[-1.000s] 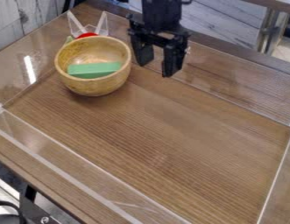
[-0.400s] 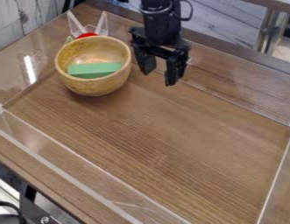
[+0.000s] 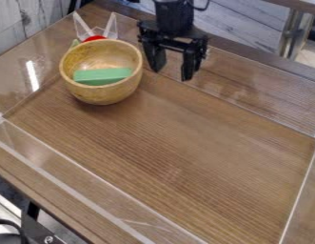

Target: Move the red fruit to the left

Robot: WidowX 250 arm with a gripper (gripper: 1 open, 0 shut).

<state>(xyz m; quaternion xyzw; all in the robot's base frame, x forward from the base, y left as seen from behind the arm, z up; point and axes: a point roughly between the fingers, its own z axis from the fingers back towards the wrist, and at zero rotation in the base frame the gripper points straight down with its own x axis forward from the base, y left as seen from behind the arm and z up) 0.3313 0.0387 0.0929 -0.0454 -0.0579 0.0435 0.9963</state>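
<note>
The fruit is seen only as a red sliver behind the bowl, so the empty, wide-open gripper, beside the bowl, should be lowered behind the rim without touching it.

We count one wooden bowl on one wooden table. Inside the bowl we see one green block. Behind the bowl's far rim we see one red fruit, only partly in view. We count one black gripper, with two fingers.
</note>
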